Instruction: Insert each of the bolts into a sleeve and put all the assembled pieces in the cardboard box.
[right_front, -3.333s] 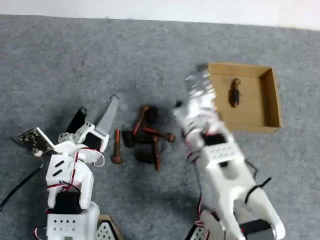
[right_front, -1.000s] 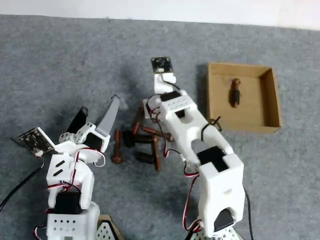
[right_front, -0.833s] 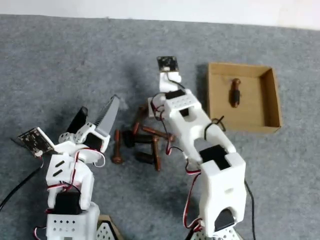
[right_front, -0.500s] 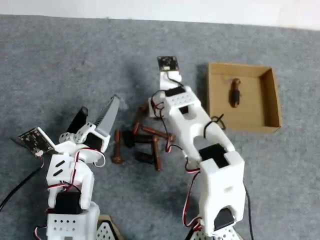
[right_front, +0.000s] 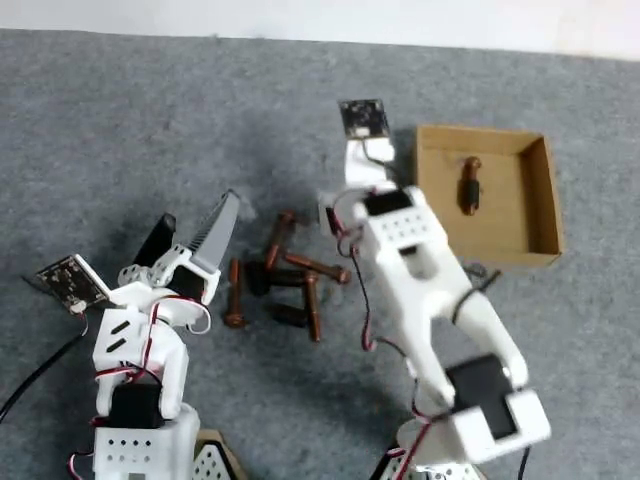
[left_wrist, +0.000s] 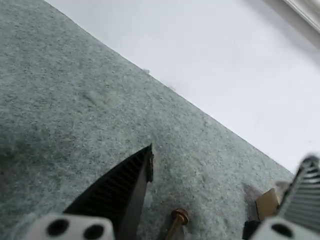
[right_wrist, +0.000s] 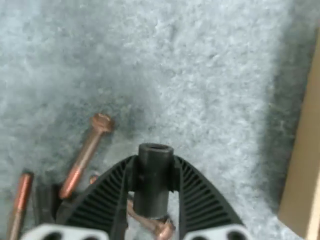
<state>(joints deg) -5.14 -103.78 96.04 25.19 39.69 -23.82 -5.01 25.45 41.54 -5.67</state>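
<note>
My right gripper (right_wrist: 152, 162) is shut on a black sleeve (right_wrist: 152, 182), which stands upright between the fingers just above the pile. In the high view the right arm (right_front: 400, 240) stretches over the pile's right side, beside the cardboard box (right_front: 540, 200). Copper bolts (right_front: 312, 305) and black sleeves (right_front: 258, 277) lie mixed in the middle of the grey mat. One bolt (right_wrist: 87, 150) lies next to the held sleeve. An assembled piece (right_front: 469, 185) lies in the box. My left gripper (right_front: 195, 228) is open, left of the pile, with nothing in it.
The box wall (right_wrist: 305, 150) is close beside the right gripper. A lone bolt (right_front: 234, 292) lies nearest the left gripper. The mat's far edge (right_front: 200, 35) meets a white surface. Grey mat (right_front: 120, 130) stretches free to the far left.
The right arm came from the box to the pile, closed on a sleeve and shifted toward the box. The sleeve at the pile's top is gone. The left arm stayed still.
</note>
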